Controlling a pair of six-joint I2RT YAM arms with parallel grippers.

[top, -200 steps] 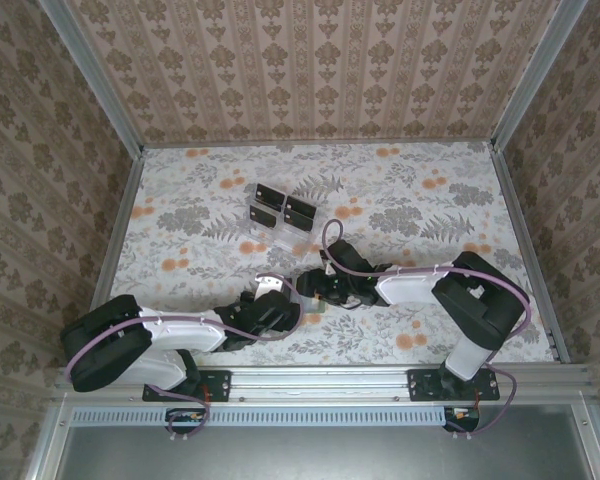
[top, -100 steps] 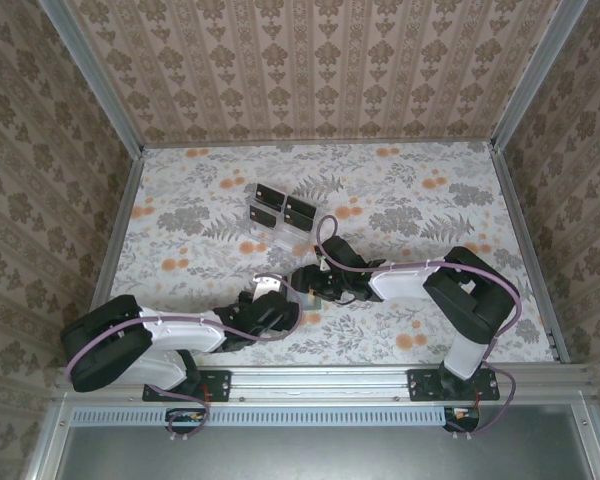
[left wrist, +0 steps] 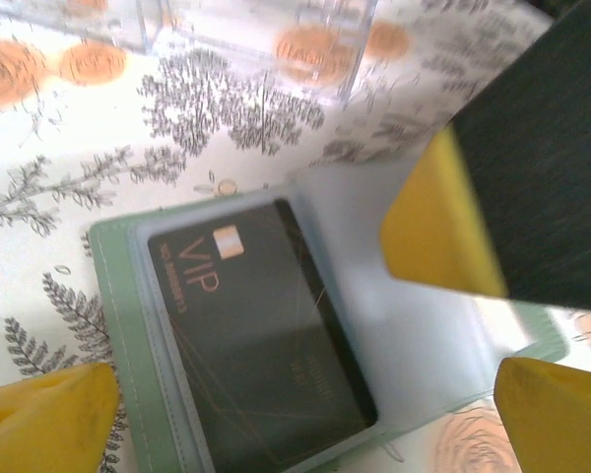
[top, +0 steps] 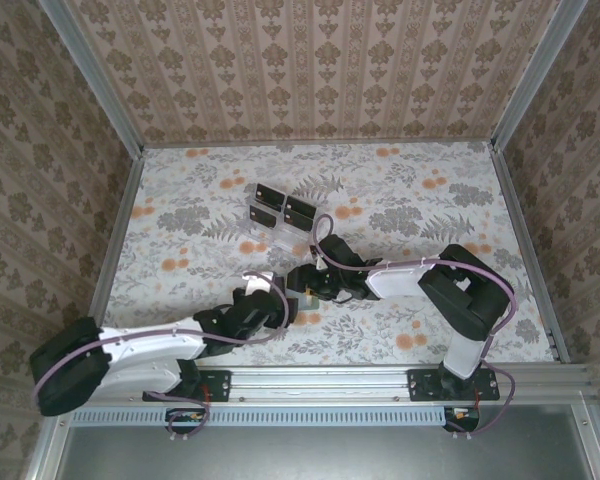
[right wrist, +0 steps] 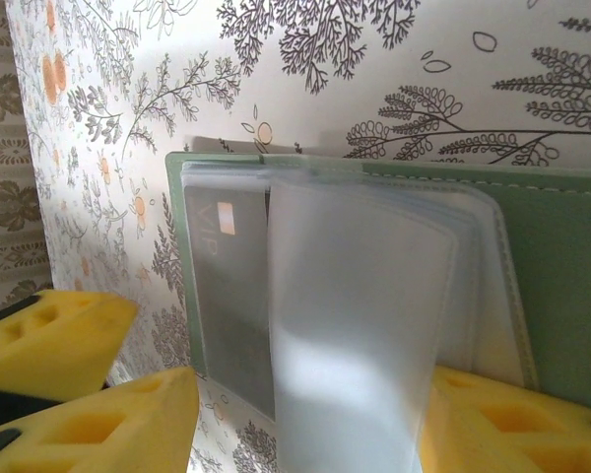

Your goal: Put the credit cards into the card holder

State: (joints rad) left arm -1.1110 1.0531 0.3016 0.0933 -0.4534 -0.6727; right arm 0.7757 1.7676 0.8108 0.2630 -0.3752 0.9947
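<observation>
The grey-green card holder (left wrist: pixel 113 305) lies open on the table between both grippers (top: pixel 300 299). One black credit card (left wrist: pixel 256 335) marked VIP sits inside its left clear sleeve (right wrist: pixel 231 305). My left gripper (left wrist: pixel 300 419) hovers open just above this card. My right gripper (right wrist: pixel 310 434) is at the holder's other side, jaws apart, with a loose clear sleeve page (right wrist: pixel 360 325) standing up between its fingers (left wrist: pixel 438 232). There is a gap between the page and one finger. Three more credit cards (top: pixel 270 196) stand in a clear rack.
The clear plastic rack (top: pixel 280 218) stands a little beyond the holder, towards the back of the flowered table (top: pixel 430 200). Patterned walls close in the table on three sides. The two grippers (top: pixel 280 298) are nearly touching over the holder.
My left arm has risen, bringing its gripper higher over the holder. My right gripper has shifted slightly left. Neither gripper's opening has changed.
</observation>
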